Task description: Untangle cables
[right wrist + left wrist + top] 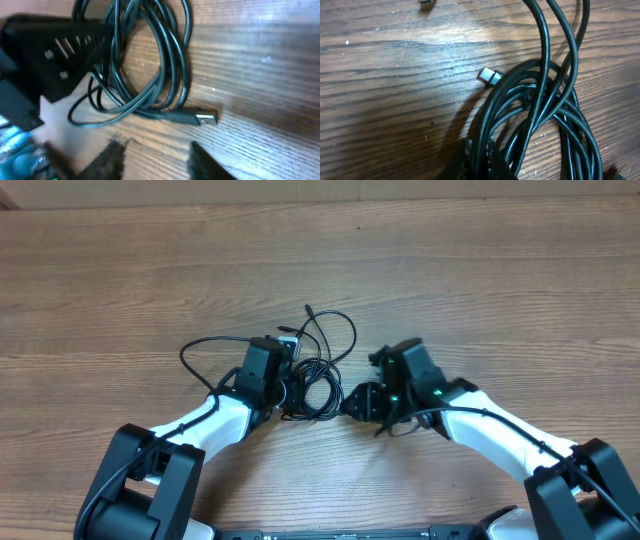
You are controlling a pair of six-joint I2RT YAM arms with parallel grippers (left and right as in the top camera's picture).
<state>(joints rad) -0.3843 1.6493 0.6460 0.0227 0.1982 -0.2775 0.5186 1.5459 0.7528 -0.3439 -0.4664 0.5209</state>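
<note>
Cables [322,375] coiled, left fingers [288,390] clenched on them, nearly hidden, right fingers [112,160] blurred, apart

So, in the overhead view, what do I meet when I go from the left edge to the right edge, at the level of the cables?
First the left arm → left pincer → cables, a tangled coil that it grips → right pincer, open → right arm.

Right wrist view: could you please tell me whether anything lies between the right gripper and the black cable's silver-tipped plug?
Nothing visible does: only bare wooden table separates the right gripper from the black, silver-tipped plug. The thin black cable loops lie beyond it.
</note>
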